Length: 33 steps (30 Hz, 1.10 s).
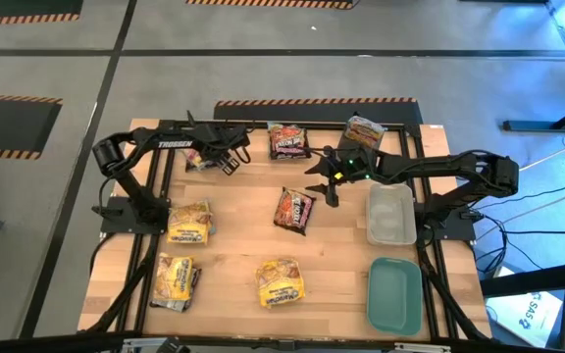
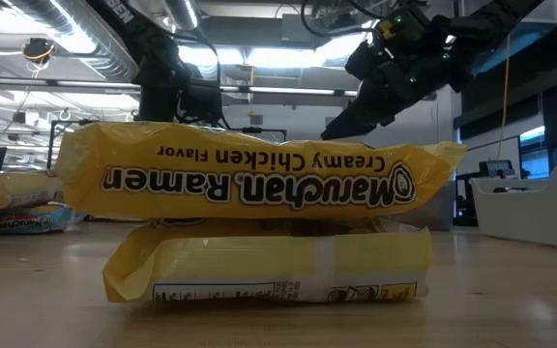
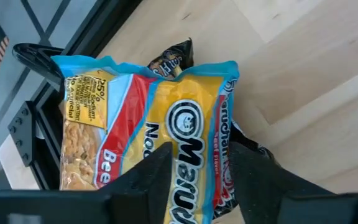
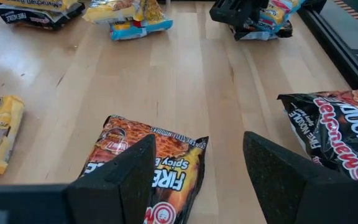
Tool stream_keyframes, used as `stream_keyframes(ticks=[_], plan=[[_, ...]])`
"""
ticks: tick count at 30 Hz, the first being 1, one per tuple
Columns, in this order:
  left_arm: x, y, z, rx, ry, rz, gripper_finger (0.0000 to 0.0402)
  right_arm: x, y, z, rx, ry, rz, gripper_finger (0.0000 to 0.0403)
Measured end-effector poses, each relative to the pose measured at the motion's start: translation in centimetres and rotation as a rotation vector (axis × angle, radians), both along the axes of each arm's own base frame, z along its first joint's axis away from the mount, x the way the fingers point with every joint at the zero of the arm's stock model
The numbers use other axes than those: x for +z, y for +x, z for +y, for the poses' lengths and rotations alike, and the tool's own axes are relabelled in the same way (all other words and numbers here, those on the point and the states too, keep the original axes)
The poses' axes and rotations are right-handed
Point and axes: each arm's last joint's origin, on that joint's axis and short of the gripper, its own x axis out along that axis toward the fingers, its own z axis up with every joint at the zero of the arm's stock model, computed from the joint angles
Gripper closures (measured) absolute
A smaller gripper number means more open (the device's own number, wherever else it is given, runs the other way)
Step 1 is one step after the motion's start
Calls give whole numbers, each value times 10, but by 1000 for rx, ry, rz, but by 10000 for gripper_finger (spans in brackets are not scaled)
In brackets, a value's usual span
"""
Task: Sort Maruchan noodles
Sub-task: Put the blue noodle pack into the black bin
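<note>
My right end effector (image 4: 194, 171), fingers spread wide, hovers over the dark spicy packet (image 4: 148, 168) lying mid-bench; it looks light, crinkly, slippery, so I'd pinch across its flat middle.

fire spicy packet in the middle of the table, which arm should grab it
Right. The right tool hangs open just beside the Fire packet, which lies ahead of its fingers in the right wrist view. The left tool is busy at a packet at the far edge.
</note>
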Motion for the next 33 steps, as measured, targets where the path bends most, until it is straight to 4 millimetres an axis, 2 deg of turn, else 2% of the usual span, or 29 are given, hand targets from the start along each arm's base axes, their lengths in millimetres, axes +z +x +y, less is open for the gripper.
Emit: stream_keyframes(ticks=[14, 21, 33], plan=[[0, 2, -2, -19, 0, 1, 396, -7, -4, 1, -6, 23, 14, 175], [0, 5, -5, -47, 5, 1, 400, -8, -4, 1, -8, 28, 15, 175], [2, 19, -27, -117, 24, -7, 401, -8, -4, 1, -10, 23, 8, 175]])
